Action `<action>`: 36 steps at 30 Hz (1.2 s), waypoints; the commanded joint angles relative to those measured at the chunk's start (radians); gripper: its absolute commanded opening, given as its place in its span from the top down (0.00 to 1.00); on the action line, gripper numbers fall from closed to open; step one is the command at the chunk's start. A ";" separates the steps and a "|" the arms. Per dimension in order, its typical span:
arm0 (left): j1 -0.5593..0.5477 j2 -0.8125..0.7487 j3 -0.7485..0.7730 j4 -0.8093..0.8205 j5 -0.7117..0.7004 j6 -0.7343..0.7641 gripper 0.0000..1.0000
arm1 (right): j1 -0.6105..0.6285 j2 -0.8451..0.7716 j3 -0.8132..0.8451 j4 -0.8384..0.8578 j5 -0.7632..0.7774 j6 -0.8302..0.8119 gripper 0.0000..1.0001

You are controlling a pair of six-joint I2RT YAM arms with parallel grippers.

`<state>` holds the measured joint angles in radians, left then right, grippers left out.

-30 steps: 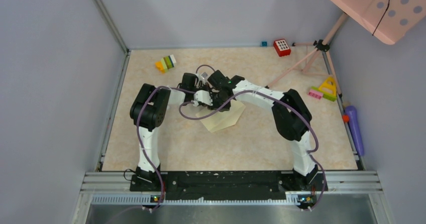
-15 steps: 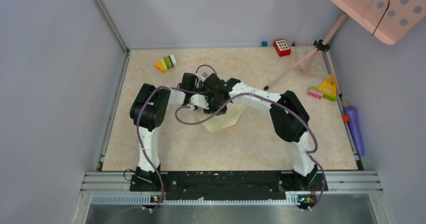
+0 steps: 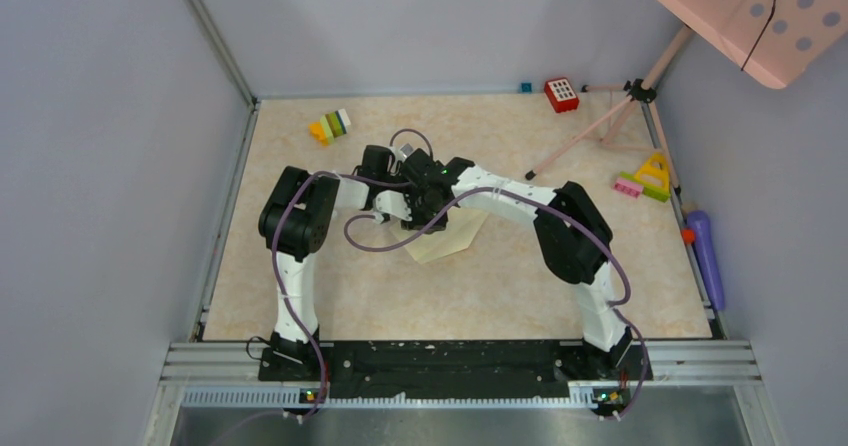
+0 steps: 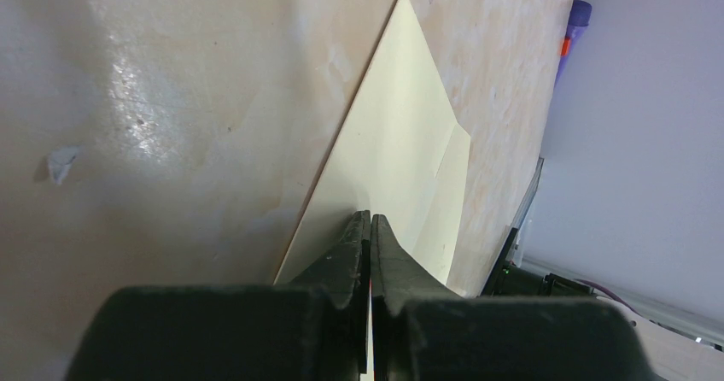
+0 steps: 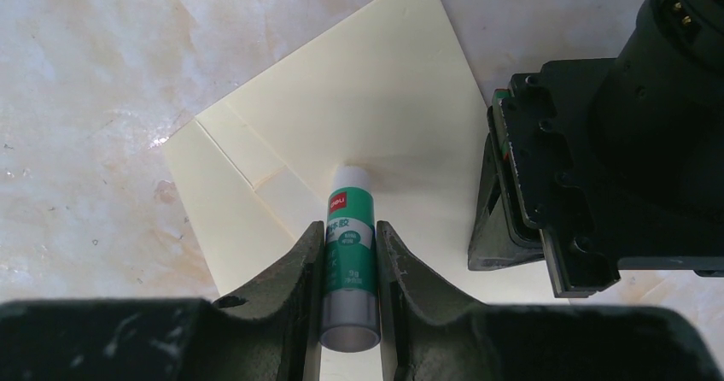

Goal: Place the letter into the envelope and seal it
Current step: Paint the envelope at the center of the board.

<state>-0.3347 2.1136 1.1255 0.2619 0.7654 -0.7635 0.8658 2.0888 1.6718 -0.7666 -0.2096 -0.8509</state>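
left end effector [image 4: 369, 220] presses on envelope [image 4: 401, 142] | right end effector [image 5: 350, 231] clamps glue stick [image 5: 348, 253], tip on paper ahead | drag lightly, hold envelope flat

Top view high, facing down, wrist views close, low — apparently sharing the envelope [image 5: 341, 116]

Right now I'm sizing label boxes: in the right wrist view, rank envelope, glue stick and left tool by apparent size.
1. envelope and left tool: alike; the tool is nearer and cropped, so unranked.
2. glue stick: smallest.
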 commanded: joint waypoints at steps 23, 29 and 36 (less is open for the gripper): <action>-0.009 0.011 -0.030 -0.078 -0.128 0.055 1.00 | -0.106 -0.016 -0.014 0.082 0.048 0.018 1.00; -0.008 0.011 -0.030 -0.078 -0.130 0.055 1.00 | -0.077 -0.016 -0.020 0.059 0.011 0.010 1.00; -0.010 0.011 -0.030 -0.076 -0.130 0.054 1.00 | -0.041 0.000 -0.006 0.055 -0.001 0.020 1.00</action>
<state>-0.3359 2.1120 1.1255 0.2600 0.7605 -0.7631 0.7868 2.0876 1.6562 -0.6956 -0.1455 -0.8444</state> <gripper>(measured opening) 0.009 0.232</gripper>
